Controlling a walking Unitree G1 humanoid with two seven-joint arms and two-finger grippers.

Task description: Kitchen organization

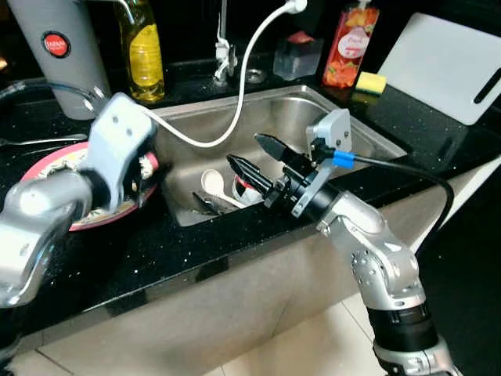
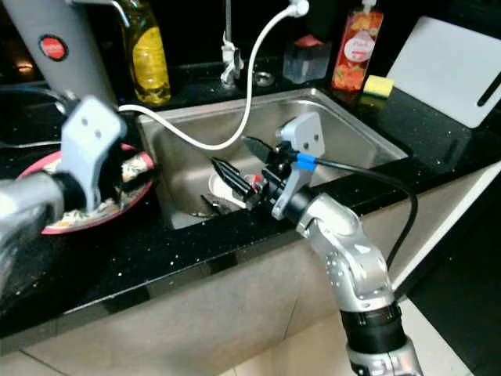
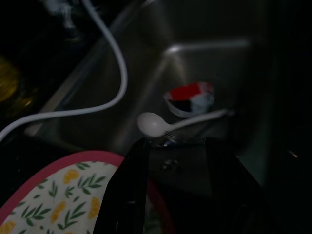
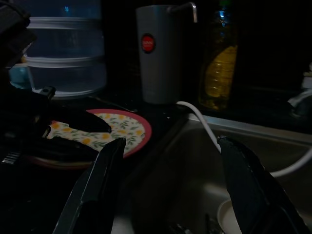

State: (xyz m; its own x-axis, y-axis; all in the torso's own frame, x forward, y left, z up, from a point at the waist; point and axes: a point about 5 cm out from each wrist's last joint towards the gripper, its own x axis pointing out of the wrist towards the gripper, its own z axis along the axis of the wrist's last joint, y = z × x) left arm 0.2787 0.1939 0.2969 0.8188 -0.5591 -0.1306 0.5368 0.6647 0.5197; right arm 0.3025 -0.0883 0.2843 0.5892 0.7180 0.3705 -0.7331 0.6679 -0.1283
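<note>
Flat on the floor of the sink (image 1: 235, 117): white spoon (image 3: 152, 124), rounded end toward the sink wall on the plate's side, handle running straight away from it to end just beside the red-and-white cup (image 3: 190, 97). Long axis roughly across the basin, left to right from the robot's stance. Dark cutlery close alongside, too dim to name.

Above it, right gripper (image 1: 243, 149), spread wide and holding nothing, fingers aimed roughly level and to the left over the basin's front half. Holding still, not reaching for the spoon.

To pick up the spoon well:
- Turn the wrist so the two fingers straddle the thin handle across its length, not along it.
- Come down near mid-handle, clear of the cup and the neighbouring cutlery.
- Close slowly; likely a slippery, light piece on steel, prone to skating.
- Keep under the white hose (image 1: 243, 78) looping across the sink.

Farther left, on the black counter (image 1: 156, 251), pink-rimmed floral plate (image 3: 63, 195), close to the sink's edge. Left gripper (image 3: 178, 144) at that rim, fingers moderately apart and gripping nothing, one of them over the plate's border; contact impossible to confirm.
</note>
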